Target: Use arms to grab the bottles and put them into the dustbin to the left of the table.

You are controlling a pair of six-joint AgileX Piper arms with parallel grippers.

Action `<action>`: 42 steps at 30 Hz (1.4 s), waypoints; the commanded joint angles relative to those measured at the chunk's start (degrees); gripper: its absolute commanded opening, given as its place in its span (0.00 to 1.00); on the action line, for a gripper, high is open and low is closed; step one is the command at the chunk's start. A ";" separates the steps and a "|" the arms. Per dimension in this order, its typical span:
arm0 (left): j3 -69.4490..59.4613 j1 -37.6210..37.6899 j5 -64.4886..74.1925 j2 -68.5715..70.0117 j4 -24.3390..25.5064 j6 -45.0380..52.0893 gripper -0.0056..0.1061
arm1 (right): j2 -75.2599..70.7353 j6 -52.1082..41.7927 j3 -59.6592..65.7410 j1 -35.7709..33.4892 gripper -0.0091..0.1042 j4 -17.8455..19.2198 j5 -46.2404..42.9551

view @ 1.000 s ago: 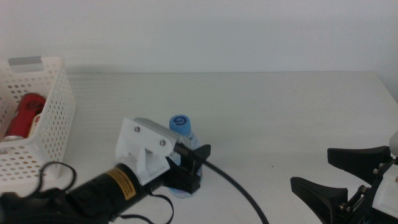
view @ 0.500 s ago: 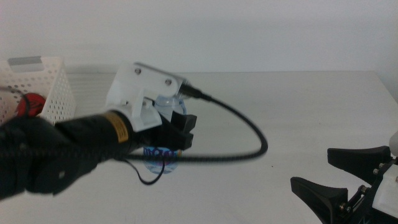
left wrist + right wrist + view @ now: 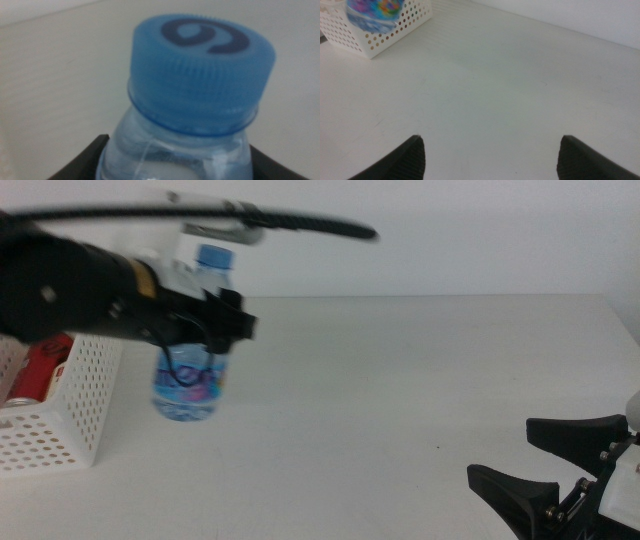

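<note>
Open right pincer (image 3: 490, 150) over white table (image 3: 495, 85); bottle (image 3: 372, 12) by perforated dustbin (image 3: 395, 30)

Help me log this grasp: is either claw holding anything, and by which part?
The left claw holds the water bottle around its upper body, just under the blue cap, lifted beside the dustbin. The right claw is open, holding nothing.

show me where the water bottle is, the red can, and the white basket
water bottle (image 3: 187, 385), middle view, its lower body below the left end effector.
red can (image 3: 40, 363), middle view, its side inside the basket.
white basket (image 3: 85, 405), middle view, its perforated right wall.
</note>
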State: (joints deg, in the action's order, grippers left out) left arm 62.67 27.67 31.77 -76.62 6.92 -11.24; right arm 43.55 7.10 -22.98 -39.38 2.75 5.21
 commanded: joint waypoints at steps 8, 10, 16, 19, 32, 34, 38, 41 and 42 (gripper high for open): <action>12.88 -13.95 11.04 2.21 -2.67 3.22 0.01 | -0.36 -0.36 -2.20 0.18 0.71 0.58 -3.83; 15.73 -17.37 13.87 1.33 -3.58 5.27 0.01 | -0.36 -0.36 -2.20 0.18 0.71 0.58 -3.83; 26.04 -27.56 25.33 -4.97 -6.92 11.86 0.01 | -0.36 -0.36 -2.20 0.18 0.71 0.58 -3.83; 31.09 -31.46 29.63 -8.85 -8.52 15.07 0.01 | -0.36 -0.36 -2.20 0.18 0.71 0.58 -3.83; 40.87 -44.28 34.83 -21.36 -10.19 20.71 0.01 | -0.36 -0.36 -2.20 0.18 0.71 0.58 -3.83; 40.87 -45.13 34.65 -23.02 -10.53 21.25 0.01 | -0.36 -0.36 -2.20 0.18 0.71 0.58 -3.83; 40.87 -45.20 34.10 -26.35 -10.41 22.71 0.01 | -0.36 -0.36 -2.20 0.18 0.71 0.58 -3.83; 40.87 -45.13 32.56 -28.65 -12.88 22.63 0.01 | -0.36 -0.36 -2.20 0.18 0.71 0.58 -3.83; 40.87 -44.91 31.46 -29.38 -14.20 22.63 0.01 | -0.36 -0.36 -2.20 0.18 0.71 0.58 -3.83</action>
State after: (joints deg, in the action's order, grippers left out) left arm 101.12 -17.41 67.02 -108.62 -4.69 11.47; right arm 43.55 7.10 -22.98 -39.38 2.75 5.21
